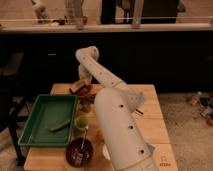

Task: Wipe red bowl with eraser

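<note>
I see the pincer (81, 83) left of frame centre, over the shallow orange-red bowl (83, 91). The tan oblong eraser (78, 86) is there too. I cannot tell its grip state.

White tubular arm (117, 117), dark round dots

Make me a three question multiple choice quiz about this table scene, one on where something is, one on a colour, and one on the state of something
1. Where is the gripper?
A. At the table's far left, over the red bowl
B. Inside the tray
C. Off the near right corner

2. What colour is the tray?
A. Yellow
B. Green
C. White

3. What is the state of the dark bowl at the near edge?
A. Upside down
B. Stacked inside the tray
C. Upright with a spoon standing in it

Answers:
1. A, the arm ends over the red bowl behind the tray.
2. B, its walls and floor are green.
3. C, the spoon's handle rises from its open top.
</note>
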You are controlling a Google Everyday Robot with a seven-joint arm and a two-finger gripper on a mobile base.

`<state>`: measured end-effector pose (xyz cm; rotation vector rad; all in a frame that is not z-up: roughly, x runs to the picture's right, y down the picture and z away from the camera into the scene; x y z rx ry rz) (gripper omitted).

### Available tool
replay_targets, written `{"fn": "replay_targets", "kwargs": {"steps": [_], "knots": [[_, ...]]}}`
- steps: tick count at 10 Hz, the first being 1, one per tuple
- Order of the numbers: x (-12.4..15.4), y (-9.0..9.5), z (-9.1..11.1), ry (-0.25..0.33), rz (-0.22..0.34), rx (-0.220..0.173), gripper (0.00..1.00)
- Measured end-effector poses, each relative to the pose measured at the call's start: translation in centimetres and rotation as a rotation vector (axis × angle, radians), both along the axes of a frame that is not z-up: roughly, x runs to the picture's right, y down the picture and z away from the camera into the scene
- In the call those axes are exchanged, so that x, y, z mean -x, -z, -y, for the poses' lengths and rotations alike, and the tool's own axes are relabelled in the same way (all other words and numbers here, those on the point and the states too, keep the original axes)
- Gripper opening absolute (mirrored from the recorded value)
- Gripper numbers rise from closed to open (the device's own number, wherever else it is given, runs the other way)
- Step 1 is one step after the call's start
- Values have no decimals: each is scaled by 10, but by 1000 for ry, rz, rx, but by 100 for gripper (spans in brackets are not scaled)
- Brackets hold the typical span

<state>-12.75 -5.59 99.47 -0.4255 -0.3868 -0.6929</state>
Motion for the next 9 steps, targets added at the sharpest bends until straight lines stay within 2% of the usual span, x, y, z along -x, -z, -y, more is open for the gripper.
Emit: {"fn": "replay_targets", "kwargs": {"steps": [2,3,6,9], "knots": [[-9,0,-6,-4,-15,16,0],[-21,-2,-12,-9,-43,32,0],[-34,-9,-2,-13,-74,26,0],[-27,-16,5,4,-66,18,0]]}}
